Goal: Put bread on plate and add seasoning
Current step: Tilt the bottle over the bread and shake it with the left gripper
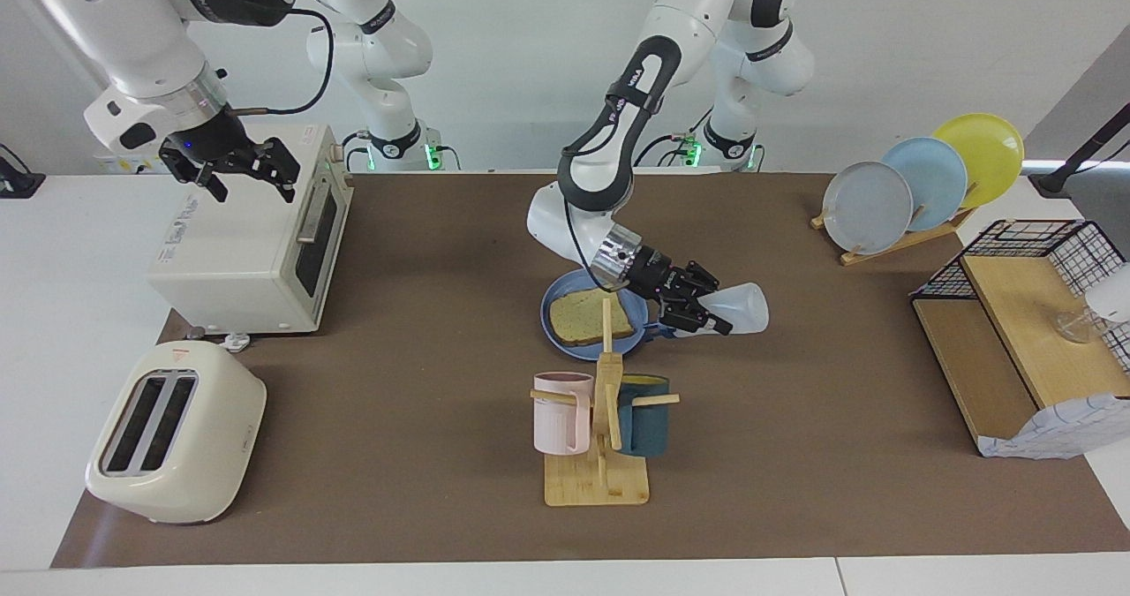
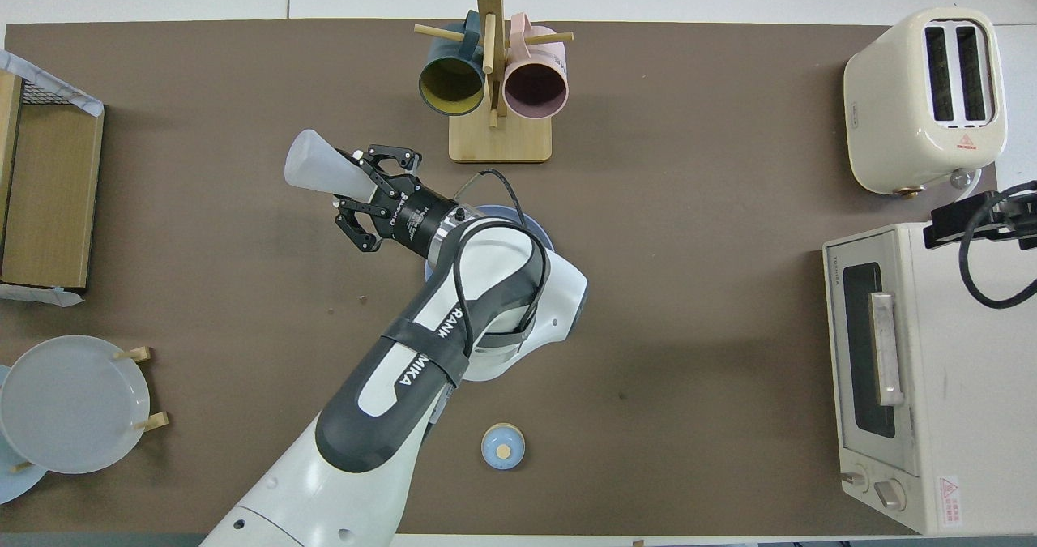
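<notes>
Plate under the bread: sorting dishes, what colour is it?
Medium blue plate, clearest in the facing view.

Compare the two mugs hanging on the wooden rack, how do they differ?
The pink mug is pale pink outside with a dark mauve inside; the teal mug is dark teal outside with a yellowish inside. On the mug rack, the pink mug hangs toward the right arm's end of the table, the teal mug toward the left arm's end. Both look about the same size and hang from pegs.
</notes>
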{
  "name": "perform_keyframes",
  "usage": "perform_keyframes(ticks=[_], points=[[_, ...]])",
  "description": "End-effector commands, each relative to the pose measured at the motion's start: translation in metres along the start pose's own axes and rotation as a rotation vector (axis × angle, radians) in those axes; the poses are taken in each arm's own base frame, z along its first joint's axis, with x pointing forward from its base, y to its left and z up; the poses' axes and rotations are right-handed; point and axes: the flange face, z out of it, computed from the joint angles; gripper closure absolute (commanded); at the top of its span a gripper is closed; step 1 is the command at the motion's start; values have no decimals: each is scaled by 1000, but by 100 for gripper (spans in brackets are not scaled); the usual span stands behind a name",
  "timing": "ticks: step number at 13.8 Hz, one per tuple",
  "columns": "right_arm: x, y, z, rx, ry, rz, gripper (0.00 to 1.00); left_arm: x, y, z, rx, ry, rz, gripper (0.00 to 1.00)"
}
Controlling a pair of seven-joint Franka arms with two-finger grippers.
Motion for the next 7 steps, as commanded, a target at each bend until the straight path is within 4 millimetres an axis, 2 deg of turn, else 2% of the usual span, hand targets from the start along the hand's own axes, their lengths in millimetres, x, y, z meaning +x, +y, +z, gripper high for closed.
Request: perform_keyframes(ticks=[1,4,7], points=[[-3,1,1,-6,7,-3,0,1,10,-53,27,-12,8,100],[-3,1,1,-6,7,-3,0,-2,25,-100,29,-22,13,100],[-3,1,1,-6,7,-3,0,-4,32,-118,30,-43,20,100]])
